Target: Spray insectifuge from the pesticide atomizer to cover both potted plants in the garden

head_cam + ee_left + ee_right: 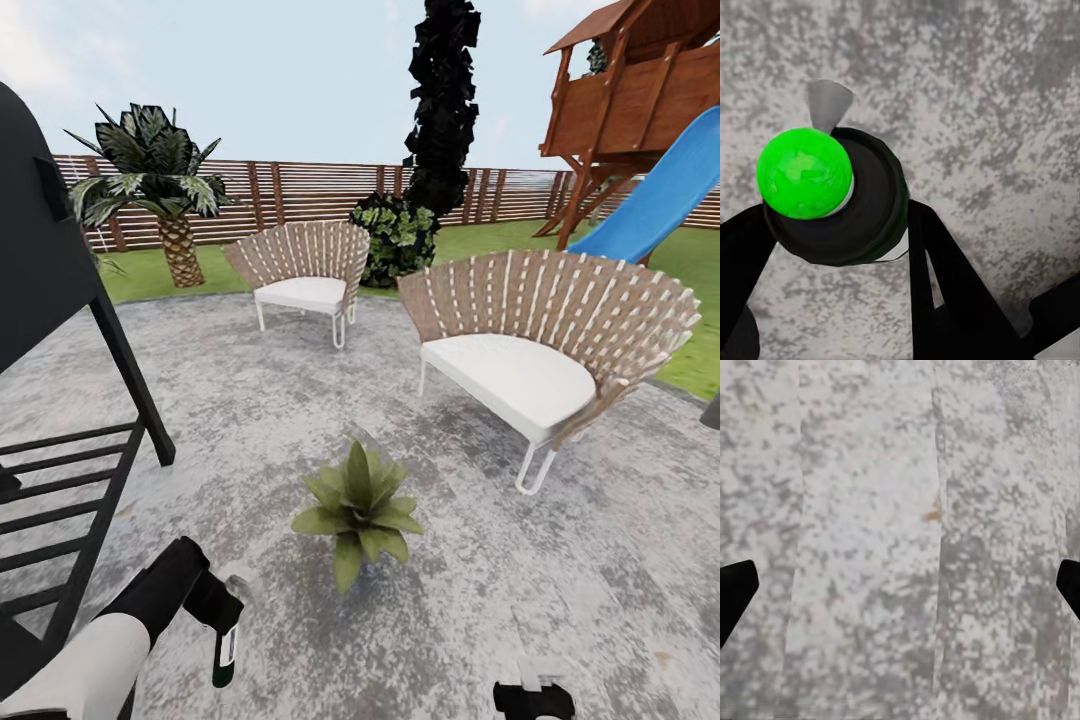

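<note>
Grey mottled stone patio (250,420) runs under me out to the lawn and slatted wooden fence (300,195), with two wicker chairs (545,340) ahead and the black grill (50,330) close on my left. My left gripper (222,610) is clenched on the pesticide atomizer (226,645), which hangs just below the fingers with its white label facing me. Through the left wrist camera I look down on the bottle's dark round top (844,202), pinched between the two black fingers (945,285), with a pale cone (829,101) poking out beyond it, which I take to be the nozzle or its spray marker, and a bright green ball (804,172) sitting on top.

One potted plant (358,510) sits a little ahead of that hand and off to its right, near but not touching. I judge I'm carrying the bottle low and forward so the nozzle can bear on those leaves; it probably needs to swing toward the rosette first.

My right gripper (533,695) hangs released, its fingertips (735,592) spread wide over bare stone, holding nothing.
</note>
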`<state>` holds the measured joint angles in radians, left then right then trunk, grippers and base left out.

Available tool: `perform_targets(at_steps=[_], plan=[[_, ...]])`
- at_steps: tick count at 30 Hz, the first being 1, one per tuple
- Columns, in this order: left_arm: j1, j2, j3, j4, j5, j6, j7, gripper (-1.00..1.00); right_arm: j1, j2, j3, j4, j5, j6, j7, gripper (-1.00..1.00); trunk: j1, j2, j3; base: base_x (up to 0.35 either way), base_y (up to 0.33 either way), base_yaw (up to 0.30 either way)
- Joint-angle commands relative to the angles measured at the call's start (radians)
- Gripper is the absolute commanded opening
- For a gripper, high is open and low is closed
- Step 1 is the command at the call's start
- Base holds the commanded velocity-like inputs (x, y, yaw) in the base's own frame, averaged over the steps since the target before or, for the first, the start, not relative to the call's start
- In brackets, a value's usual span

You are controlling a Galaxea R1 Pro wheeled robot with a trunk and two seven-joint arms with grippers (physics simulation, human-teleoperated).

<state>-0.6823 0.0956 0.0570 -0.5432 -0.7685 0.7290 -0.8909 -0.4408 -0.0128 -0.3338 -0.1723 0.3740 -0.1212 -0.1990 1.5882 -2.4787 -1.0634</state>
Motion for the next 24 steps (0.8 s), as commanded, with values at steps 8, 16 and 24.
perform_targets(at_steps=[8, 16, 24], plan=[[-0.009, -0.002, 0.004, -0.001, -0.008, 0.009, -0.009, -1.00, -0.001, -0.002, -0.009, 0.001, 0.010, -0.005, -0.002, 1.00, 0.000, 0.000, -0.001, 0.307, 0.141, 0.000], [-0.131, 0.019, -0.047, -0.001, -0.265, 0.018, -0.468, -1.00, -0.001, -0.004, -0.008, 0.002, 0.015, -0.005, 0.005, 1.00, 0.000, 0.000, -0.001, 0.155, -0.044, 0.000], [-0.128, 0.021, -0.052, -0.057, -0.313, 0.016, -0.528, -1.00, 0.002, -0.010, -0.008, 0.002, 0.017, -0.005, 0.006, 1.00, 0.000, 0.000, -0.001, 0.000, 0.000, 0.000]])
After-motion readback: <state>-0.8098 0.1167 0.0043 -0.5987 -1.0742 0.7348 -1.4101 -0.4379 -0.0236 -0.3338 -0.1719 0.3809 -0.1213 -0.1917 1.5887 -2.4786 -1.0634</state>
